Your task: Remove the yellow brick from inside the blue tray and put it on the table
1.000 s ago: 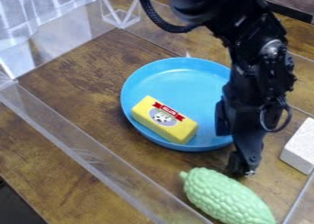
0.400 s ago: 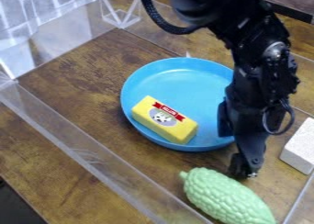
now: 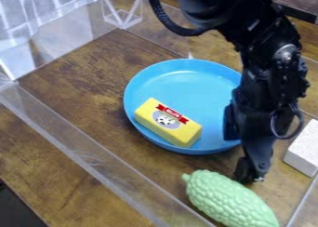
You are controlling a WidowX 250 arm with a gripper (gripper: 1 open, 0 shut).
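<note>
Yellow brick (image 3: 168,122) lies flat, label up, inside the blue tray (image 3: 174,82), in the near-left part with its near end close to the rim; the tray sits on the brown counter (image 3: 87,91) between clear plastic walls (image 3: 74,152). Black arm hides the tray's right edge, and the gripper (image 3: 252,167) hangs at the rim at near right, pointing steeply down with the rim between its jaws, though the dark fingertips are hard to separate. Green ribbed gourd (image 3: 230,201) lies in front, cut off at the bottom; white block (image 3: 306,147) is cropped at right.
</note>
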